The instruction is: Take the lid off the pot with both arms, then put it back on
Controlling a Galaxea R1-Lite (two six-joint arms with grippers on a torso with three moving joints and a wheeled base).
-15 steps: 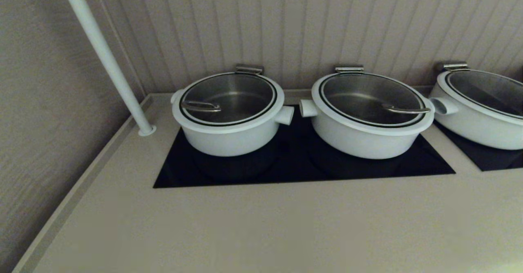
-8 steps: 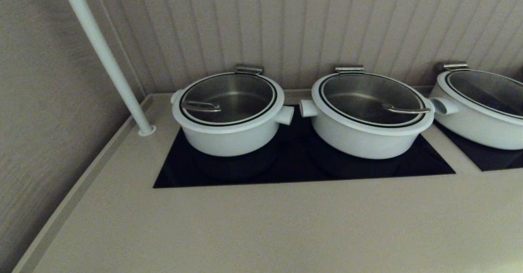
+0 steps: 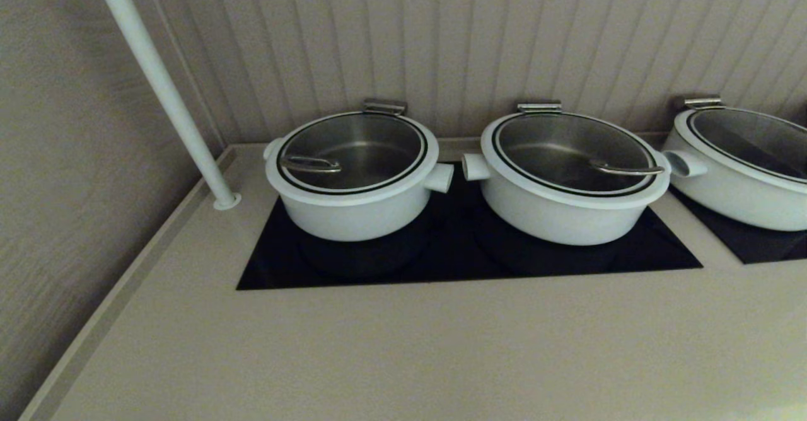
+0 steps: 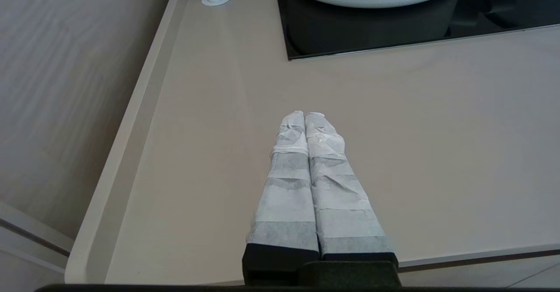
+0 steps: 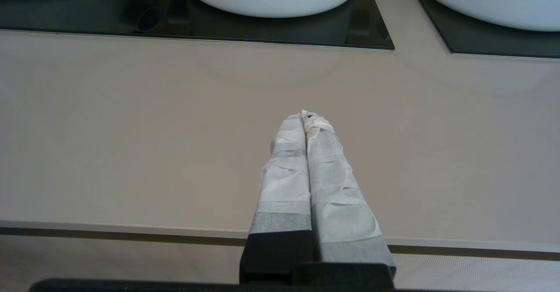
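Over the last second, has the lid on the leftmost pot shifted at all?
No. The lid sits closed on the pot, its steel handle at the same spot relative to the white pole as before.

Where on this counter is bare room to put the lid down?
The wide counter in front of the black cooktop is bare, up to the left ledge; both shut tools hover above its near edge. The back is crowded: the pot and the wider pots stand close together.

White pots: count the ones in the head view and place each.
3. The pot stands on the left, a wider pot in the middle, another cut off at the right edge; more may sit beyond it.
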